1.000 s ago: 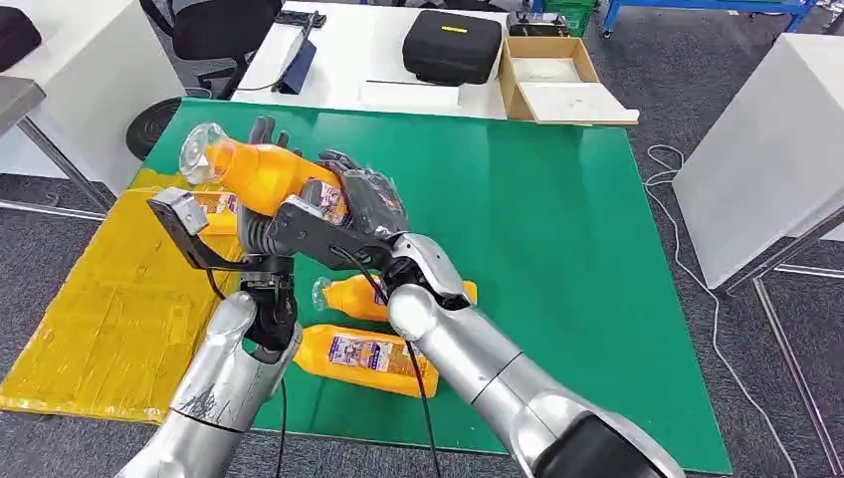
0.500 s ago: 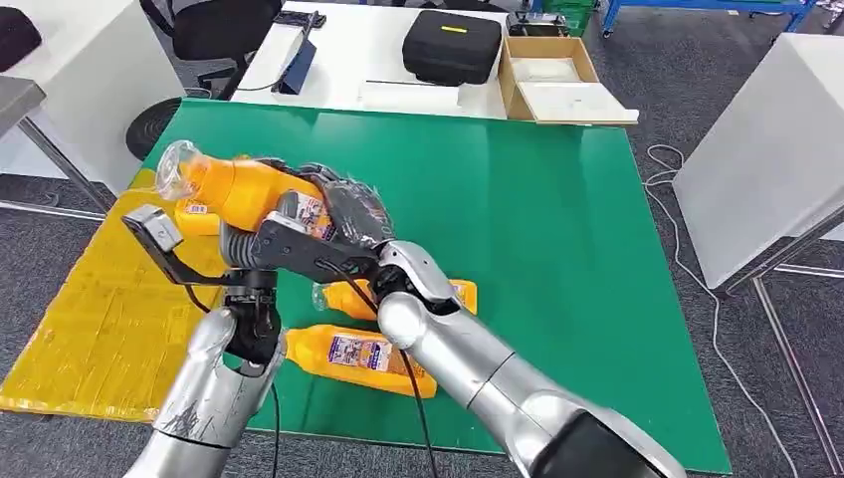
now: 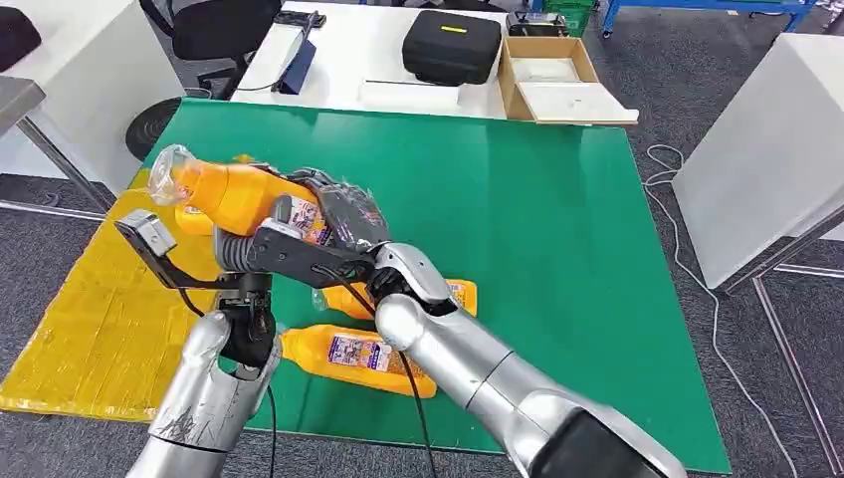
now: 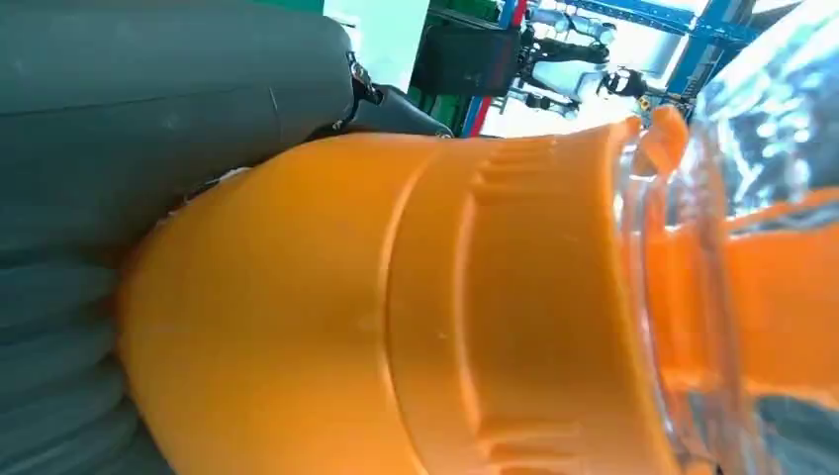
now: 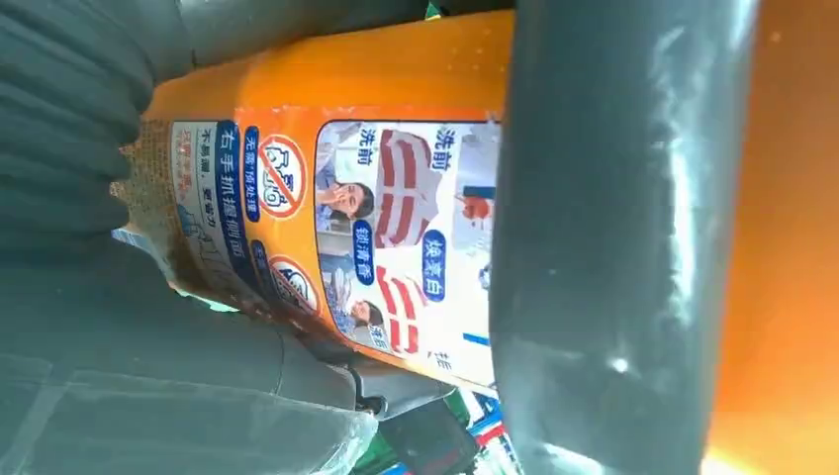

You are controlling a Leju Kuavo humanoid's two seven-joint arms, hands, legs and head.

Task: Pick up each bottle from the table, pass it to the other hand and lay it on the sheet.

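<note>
both hands, left hand [image 3: 261,221] and right hand [image 3: 343,214], clasp glossy orange plastic bottle [image 3: 234,189], clear cap

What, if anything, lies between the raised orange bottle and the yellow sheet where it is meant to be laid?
Nothing visible blocks the way. The raised bottle is held over the table's left edge, with the yellow sheet below it and on the near side of it. One bottle already lies at the sheet's far end, below the raised one; the sheet on the near side of it is bare.
</note>
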